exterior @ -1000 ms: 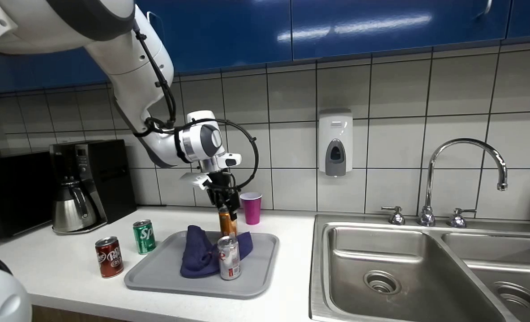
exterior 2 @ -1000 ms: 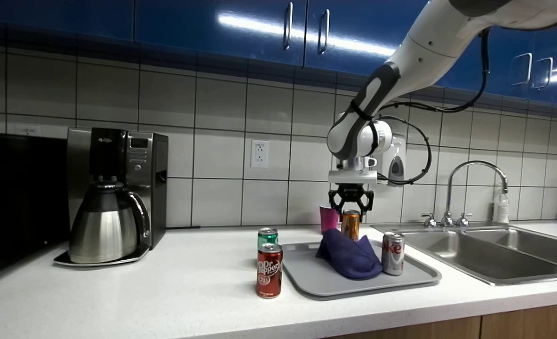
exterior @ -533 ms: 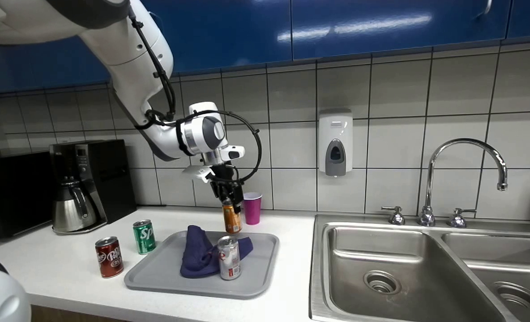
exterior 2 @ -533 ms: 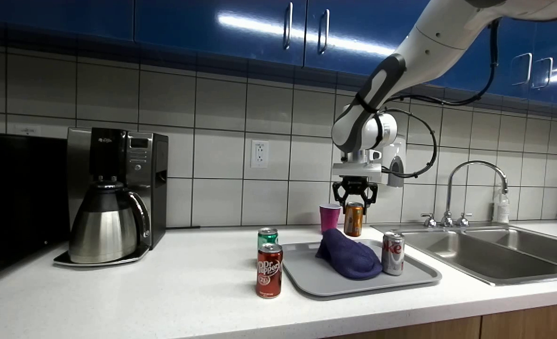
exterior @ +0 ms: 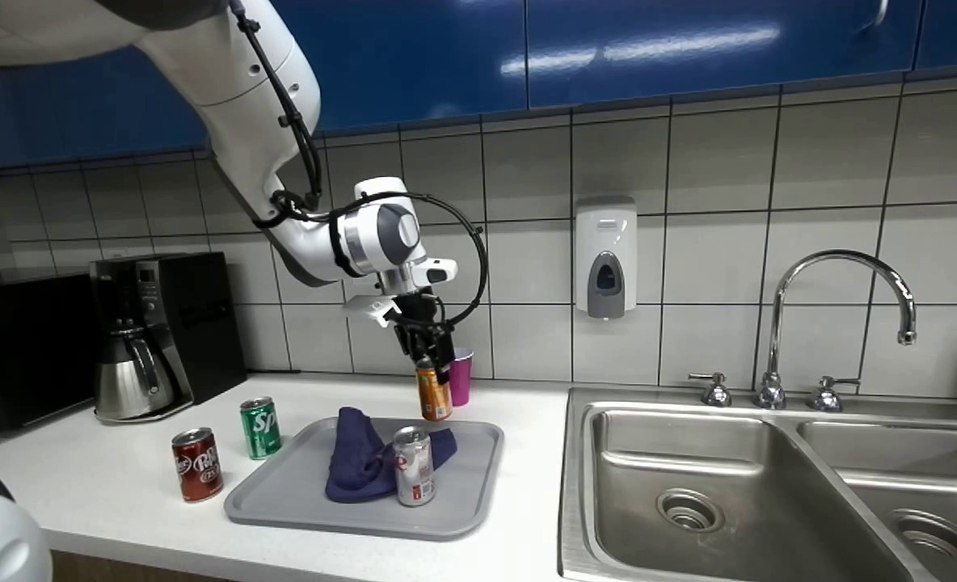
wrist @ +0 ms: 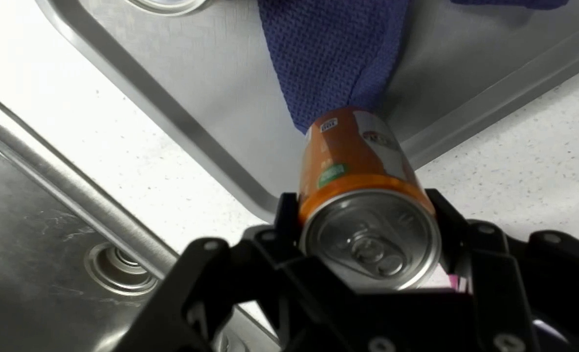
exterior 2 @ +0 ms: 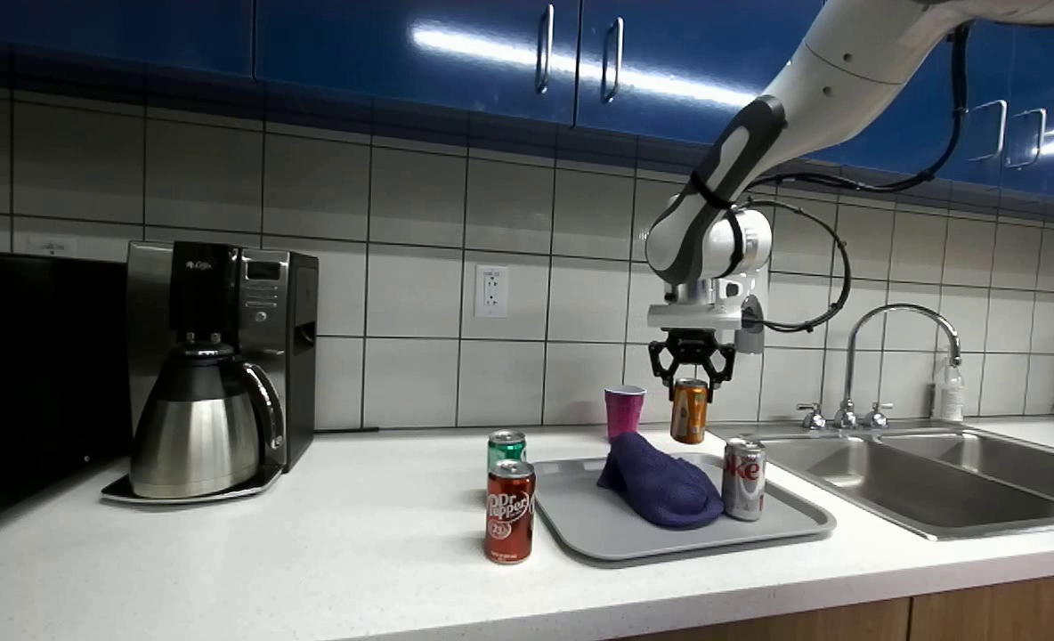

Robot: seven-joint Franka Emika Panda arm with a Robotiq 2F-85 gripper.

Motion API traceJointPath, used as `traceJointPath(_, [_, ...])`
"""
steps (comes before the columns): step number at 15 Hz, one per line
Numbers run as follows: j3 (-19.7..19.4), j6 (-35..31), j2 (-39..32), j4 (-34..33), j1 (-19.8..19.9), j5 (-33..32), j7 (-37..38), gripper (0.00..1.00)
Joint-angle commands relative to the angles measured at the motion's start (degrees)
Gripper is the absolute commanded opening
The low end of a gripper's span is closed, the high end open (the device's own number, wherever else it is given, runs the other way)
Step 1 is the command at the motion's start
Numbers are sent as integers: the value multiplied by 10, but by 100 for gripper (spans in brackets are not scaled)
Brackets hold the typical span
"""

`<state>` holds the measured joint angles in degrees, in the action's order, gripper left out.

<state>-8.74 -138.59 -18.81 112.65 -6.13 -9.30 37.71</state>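
My gripper [exterior 2: 692, 390] is shut on an orange can [exterior 2: 689, 414], with a finger on each side near its top. In the wrist view the gripper [wrist: 363, 210] has the orange can [wrist: 348, 156] between its fingers, silver lid towards the camera. The can hangs slightly tilted above the far edge of a grey tray [exterior: 284, 485]. A crumpled purple cloth [exterior: 357, 461] lies on the tray, and a silver Coke can [exterior: 414, 467] stands by it. A pink cup [exterior: 461, 378] stands behind the held can, partly hidden by it in an exterior view.
A green Sprite can [exterior: 261, 428] and a red Dr Pepper can [exterior: 197, 465] stand on the counter beside the tray. A steel sink [exterior: 575, 485] with a faucet [exterior: 777, 323] and a coffee maker [exterior 2: 224, 356] flank the area. Blue cabinets [exterior 2: 402, 89] hang above.
My gripper has lifted the orange can up from behind the cloth and carried it towards the sink side. The cloth, the tray and the other cans have not moved.
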Motion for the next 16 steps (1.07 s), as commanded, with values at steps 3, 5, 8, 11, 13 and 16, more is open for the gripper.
traceJointPath(3, [-4, -2, 27, 21, 16, 2, 6, 39])
traceJointPath(5, [-9, -3, 28, 22, 20, -1, 7, 39])
traceJointPath(8, [-15, -1, 28, 20, 27, 1, 9, 39])
traceJointPath(11, [-20, 0, 22, 14, 33, 0, 10, 39])
traceJointPath(13, [-23, 1, 17, 10, 37, 2, 9, 39])
traceJointPath(16, [-26, 2, 11, 4, 45, 6, 6, 39])
